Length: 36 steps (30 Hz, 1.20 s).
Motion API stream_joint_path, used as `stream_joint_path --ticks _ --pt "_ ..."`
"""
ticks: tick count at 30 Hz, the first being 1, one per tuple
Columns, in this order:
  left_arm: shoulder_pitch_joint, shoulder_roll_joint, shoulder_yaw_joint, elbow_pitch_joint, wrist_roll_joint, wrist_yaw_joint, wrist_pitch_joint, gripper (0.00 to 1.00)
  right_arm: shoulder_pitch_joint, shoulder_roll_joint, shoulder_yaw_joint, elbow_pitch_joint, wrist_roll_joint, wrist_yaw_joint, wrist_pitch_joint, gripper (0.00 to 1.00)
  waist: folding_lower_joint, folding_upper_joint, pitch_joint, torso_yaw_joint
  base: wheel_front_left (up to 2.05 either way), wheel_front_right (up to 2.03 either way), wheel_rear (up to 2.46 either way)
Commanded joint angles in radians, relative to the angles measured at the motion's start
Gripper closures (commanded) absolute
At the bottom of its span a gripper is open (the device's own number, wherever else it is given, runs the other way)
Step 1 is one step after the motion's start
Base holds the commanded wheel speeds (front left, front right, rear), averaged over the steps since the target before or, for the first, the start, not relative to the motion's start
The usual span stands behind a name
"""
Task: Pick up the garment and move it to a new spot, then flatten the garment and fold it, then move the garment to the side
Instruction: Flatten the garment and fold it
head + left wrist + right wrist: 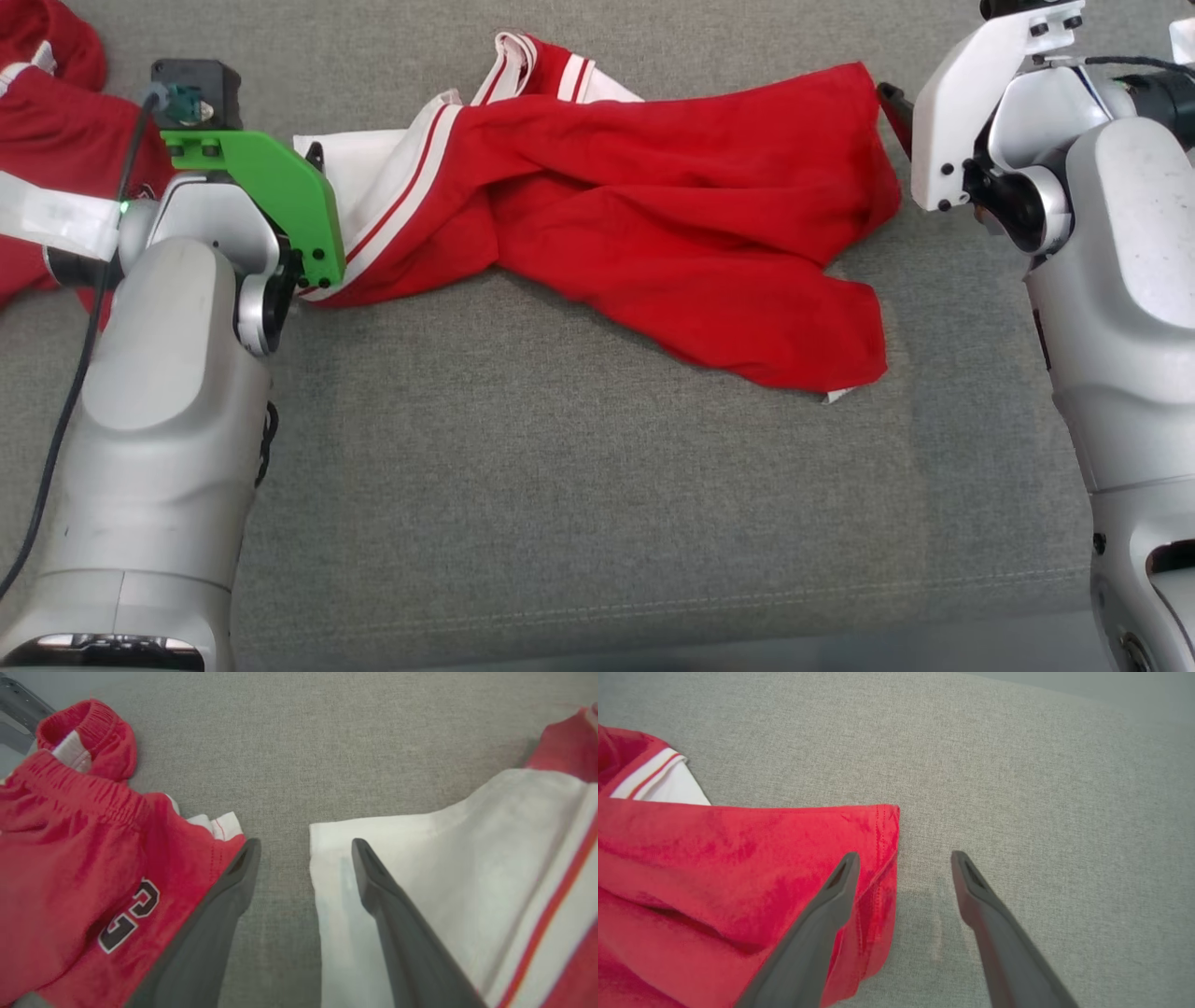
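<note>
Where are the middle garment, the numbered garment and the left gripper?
middle garment point(672, 215), head view, red centre.
numbered garment point(60, 891), left wrist view, red cloth beside the number.
left gripper point(304, 843), left wrist view, midway between fingertips.

The garment point(672, 205) is red, with a white side panel edged by thin red stripes. It lies stretched sideways across the grey cushion point(560, 485), crumpled and twisted about its middle rather than flat. The white panel end lies to the left, a striped hem bunches up at the top, and the plain red end reaches right, with one flap trailing toward the lower right.
</note>
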Motion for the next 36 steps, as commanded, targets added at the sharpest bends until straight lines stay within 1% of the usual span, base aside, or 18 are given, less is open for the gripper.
stream_joint_path --ticks 1,6,13,14,15,19,20,21,22,23,24,25,26,30,36 --pt "-0.017 0.005 -0.002 0.005 0.002 0.003 -0.004 0.0 -0.012 -0.004 0.005 0.006 -0.005 0.0 -0.006 0.0 -0.0001 0.0 0.028 0.007 0.0 0.0 0.0" --pt "-0.082 0.002 -0.016 0.07 0.013 0.009 0.006 0.0 -0.068 -0.007 0.038 0.067 -0.021 0.0 -0.022 0.0 -0.0001 0.0 0.058 0.005 0.0 0.0 0.0" --pt "-0.137 0.01 -0.031 0.125 0.019 0.015 0.009 0.0 -0.112 -0.015 0.069 0.117 -0.027 0.0 -0.038 0.0 -0.0001 0.0 0.085 -0.001 0.0 0.0 0.0" --pt "-0.144 0.007 -0.033 0.132 0.016 0.008 0.015 0.07 -0.117 -0.018 0.07 0.124 -0.028 0.0 -0.039 0.0 -0.0001 0.0 0.089 0.0 0.0 0.0 0.0" --pt "-0.149 0.004 -0.035 0.137 0.013 0.003 0.018 0.18 -0.121 -0.02 0.071 0.129 -0.028 0.0 -0.038 0.0 -0.0001 0.0 0.093 0.001 0.0 0.0 0.0" --pt "-0.16 -0.007 -0.047 0.16 0.006 -0.009 0.019 0.24 -0.133 -0.025 0.067 0.147 -0.019 0.0 -0.044 0.0 -0.0001 0.0 0.101 0.008 0.0 0.0 0.0" --pt "-0.162 -0.012 -0.051 0.164 0.007 -0.011 0.018 0.29 -0.135 -0.027 0.067 0.151 -0.018 0.0 -0.044 0.0 -0.0001 0.0 0.102 0.01 0.0 0.0 0.0" --pt "-0.164 -0.017 -0.055 0.168 0.007 -0.013 0.02 0.39 -0.137 -0.03 0.065 0.153 -0.017 0.0 -0.044 0.0 -0.0001 0.0 0.104 0.012 0.0 0.0 0.0" --pt "-0.167 -0.022 -0.059 0.172 0.006 -0.015 0.021 0.52 -0.139 -0.033 0.064 0.155 -0.017 0.0 -0.043 0.0 -0.0001 0.0 0.106 0.014 0.0 0.0 0.0" --pt "-0.167 -0.025 -0.064 0.175 0.004 -0.019 0.025 0.57 -0.14 -0.035 0.063 0.158 -0.017 0.0 -0.042 0.0 -0.0001 0.0 0.107 0.015 0.0 0.0 0.0" --pt "-0.167 -0.029 -0.068 0.18 0.002 -0.025 0.03 0.65 -0.141 -0.038 0.061 0.159 -0.017 0.0 -0.042 0.0 -0.0001 0.0 0.108 0.018 0.0 0.0 0.0" --pt "-0.166 -0.036 -0.071 0.184 -0.002 -0.029 0.032 0.82 -0.144 -0.042 0.059 0.159 -0.017 0.0 -0.042 0.0 -0.0001 0.0 0.109 0.022 0.0 0.0 0.0" --pt "-0.164 -0.043 -0.077 0.186 -0.003 -0.034 0.035 1.0 -0.147 -0.05 0.056 0.158 -0.021 0.0 -0.048 0.0 -0.0001 0.0 0.108 0.028 0.0 0.0 0.0" --pt "-0.156 -0.072 -0.098 0.199 -0.016 -0.051 0.024 1.0 -0.15 -0.067 0.03 0.164 -0.035 0.0 -0.066 0.0 -0.0001 0.0 0.102 0.053 0.0 0.0 0.0" --pt "-0.162 -0.089 -0.117 0.214 -0.029 -0.055 0.011 1.0 -0.158 -0.055 0.007 0.189 -0.02 0.0 -0.058 0.0 -0.0001 0.0 0.099 0.076 0.0 0.0 0.0"
